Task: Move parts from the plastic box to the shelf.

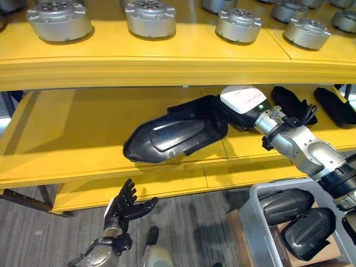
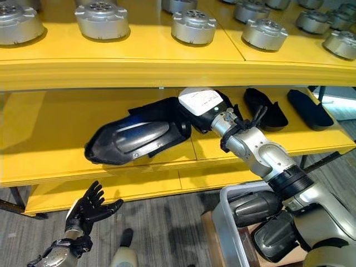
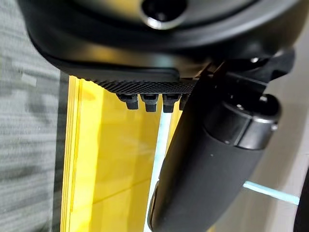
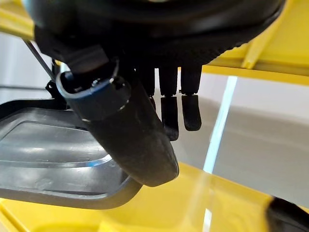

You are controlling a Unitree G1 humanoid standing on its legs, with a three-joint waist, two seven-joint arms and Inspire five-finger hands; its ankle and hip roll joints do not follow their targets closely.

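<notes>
Right hand grips the wide end of a glossy black moulded shell part held above the smooth yellow shelf. Left hand hangs below, fingers spread, empty. Similar shells sit in the grey plastic box.

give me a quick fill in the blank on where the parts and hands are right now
The large black part is held above the ___ shelf level.
The silver motor parts stand on the ___ shelf level.
The plastic box holds more black parts at the robot's ___ side.
The left hand hangs open, holding ___.

Missing words: middle; top; right; nothing
</notes>
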